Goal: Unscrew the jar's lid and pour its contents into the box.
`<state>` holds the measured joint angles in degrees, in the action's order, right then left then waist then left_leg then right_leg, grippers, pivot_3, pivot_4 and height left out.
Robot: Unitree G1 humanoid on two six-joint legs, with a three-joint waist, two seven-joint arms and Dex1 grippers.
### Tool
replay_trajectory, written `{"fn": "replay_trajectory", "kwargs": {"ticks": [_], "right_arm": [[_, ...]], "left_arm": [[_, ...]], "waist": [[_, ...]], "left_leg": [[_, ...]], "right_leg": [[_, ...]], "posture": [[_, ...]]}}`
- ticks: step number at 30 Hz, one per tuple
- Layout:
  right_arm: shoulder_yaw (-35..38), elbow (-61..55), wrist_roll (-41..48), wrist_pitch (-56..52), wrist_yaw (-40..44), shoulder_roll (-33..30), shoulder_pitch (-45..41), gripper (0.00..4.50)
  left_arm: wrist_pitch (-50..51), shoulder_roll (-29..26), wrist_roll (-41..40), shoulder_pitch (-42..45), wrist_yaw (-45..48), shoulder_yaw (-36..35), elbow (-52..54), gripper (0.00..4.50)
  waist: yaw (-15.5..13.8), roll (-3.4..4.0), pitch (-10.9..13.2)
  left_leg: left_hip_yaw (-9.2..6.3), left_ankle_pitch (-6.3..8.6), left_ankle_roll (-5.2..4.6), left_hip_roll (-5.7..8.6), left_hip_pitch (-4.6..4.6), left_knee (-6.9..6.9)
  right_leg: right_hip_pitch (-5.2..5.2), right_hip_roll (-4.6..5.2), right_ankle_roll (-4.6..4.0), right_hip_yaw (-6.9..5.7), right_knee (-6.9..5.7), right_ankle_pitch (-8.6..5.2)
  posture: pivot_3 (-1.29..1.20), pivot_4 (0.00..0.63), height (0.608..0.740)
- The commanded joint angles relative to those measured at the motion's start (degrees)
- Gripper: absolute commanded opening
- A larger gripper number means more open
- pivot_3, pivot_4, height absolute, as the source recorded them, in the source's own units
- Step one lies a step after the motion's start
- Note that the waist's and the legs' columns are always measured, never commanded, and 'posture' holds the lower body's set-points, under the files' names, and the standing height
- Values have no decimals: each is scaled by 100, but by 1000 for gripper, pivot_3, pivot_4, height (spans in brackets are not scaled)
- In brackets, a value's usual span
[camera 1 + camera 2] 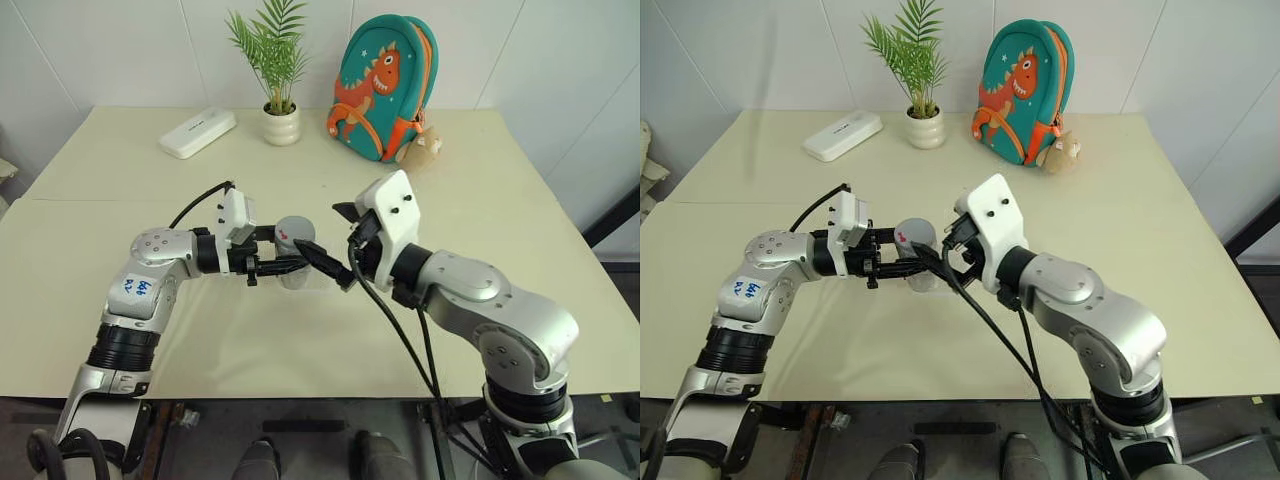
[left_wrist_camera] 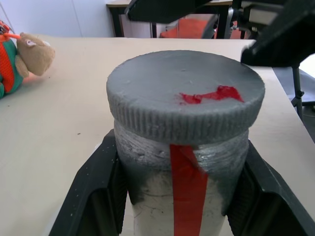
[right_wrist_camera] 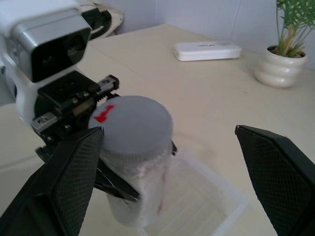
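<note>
The jar (image 2: 147, 206) stands upright with a red strip down its side and a grey lid (image 2: 184, 93) screwed on top. My left gripper (image 1: 285, 263) reaches in from the left and is shut on the jar's body just below the lid. My right gripper (image 1: 337, 240) is open right beside the lid; its two black fingers (image 3: 69, 177) stand wide on either side of it without touching. The clear box (image 3: 206, 196) lies on the table directly under and beside the jar. The jar's cloudy wall hides the contents.
At the back of the table are a long white case (image 1: 198, 132), a white plant pot (image 1: 282, 125), a teal dinosaur backpack (image 1: 382, 85) and a small plush toy (image 1: 425, 145). The cream table (image 1: 520, 200) extends wide on both sides.
</note>
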<state>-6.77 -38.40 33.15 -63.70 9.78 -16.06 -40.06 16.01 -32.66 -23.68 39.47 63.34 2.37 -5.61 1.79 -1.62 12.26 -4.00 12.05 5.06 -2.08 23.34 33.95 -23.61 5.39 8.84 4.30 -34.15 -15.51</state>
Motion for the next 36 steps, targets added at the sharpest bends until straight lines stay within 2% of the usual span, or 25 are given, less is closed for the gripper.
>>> {"fn": "replay_trajectory", "kwargs": {"ticks": [1,10,24,27,31,36], "right_arm": [[-23,-69,-52,10,-109,175,-168,4500],[-440,311,-388,235,-11,245,-82,4500],[-430,471,-631,594,120,407,-79,4500],[-422,456,-641,656,187,428,-45,3957],[-436,432,-602,685,332,418,-8,2604],[-449,397,-391,818,794,341,10,2608]], "left_arm": [[-189,67,17,130,27,-66,8,2115],[-27,256,-118,118,22,-90,115,2115],[104,227,-170,38,66,-149,267,2115],[124,234,-184,28,45,-156,290,2115],[122,239,-182,38,37,-160,259,2115],[177,262,-224,16,1,-181,276,2115]], "waist": [[-2,0,0],[2,0,0],[6,0,0],[10,0,0],[5,0,0],[7,0,0]], "left_leg": [[0,0,0,0,0,0],[0,-1,-2,0,-1,0],[0,0,-2,0,-1,0],[0,0,-2,0,-1,0],[0,0,-2,0,0,-1],[0,0,-2,0,0,-1]], "right_leg": [[0,0,1,0,0,0],[0,0,3,0,-3,1],[-1,-1,5,0,-3,2],[-1,-1,5,0,-3,2],[-1,-1,5,0,-2,2],[-1,-1,4,0,-2,2]], "posture": [[0,150,740],[0,150,740],[0,150,740],[0,150,740],[0,150,740],[0,150,740]]}}
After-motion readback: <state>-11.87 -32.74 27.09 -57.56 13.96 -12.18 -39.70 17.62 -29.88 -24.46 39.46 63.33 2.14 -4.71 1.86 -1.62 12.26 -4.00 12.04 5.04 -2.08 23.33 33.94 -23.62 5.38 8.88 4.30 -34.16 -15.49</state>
